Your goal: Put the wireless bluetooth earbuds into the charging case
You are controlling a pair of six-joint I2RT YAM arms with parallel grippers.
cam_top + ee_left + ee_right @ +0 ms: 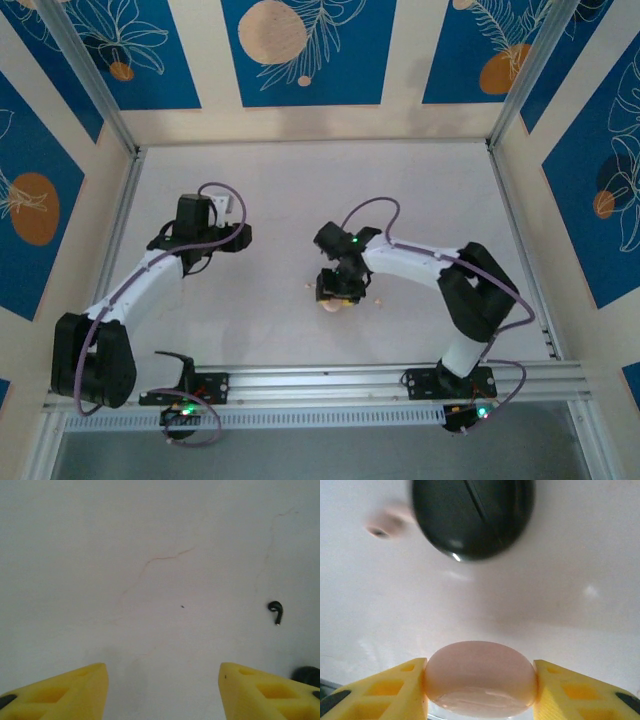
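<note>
Spreading under everything is the white table (300, 190), walled by blue and cream panels (300, 50). From its near edge two white arms reach out. The left arm (130, 285) bends toward the left side of the table, and the right arm (420, 262) curls in toward the middle.

In the right wrist view, the right gripper (480, 662) pinches a round pink case (481, 680). Its yellow fingers (395, 690) press against both sides of the case, which looks closed. From above, this case (333, 305) peeks out just below the gripper, near the middle of the table.

A round black case (472, 517) lies on the table just beyond the pink one, apart from it. It is blurred, with a dark seam across its top.

The left gripper (162, 672) hangs over bare table with its yellow fingers (75, 690) spread wide and nothing between them. A dark rounded shape (307, 675) sits at the lower right edge of that view, beside the right-hand finger. I cannot tell what it is.

The earbuds lie loose on the table, outside any case. One black earbud (275, 612) rests ahead and to the right of the left gripper, well clear of its fingers. One pale pink earbud (385, 526), blurred, lies just left of the black case. From above, two pale specks (307, 285) sit on either side of the right gripper, too small to identify.
</note>
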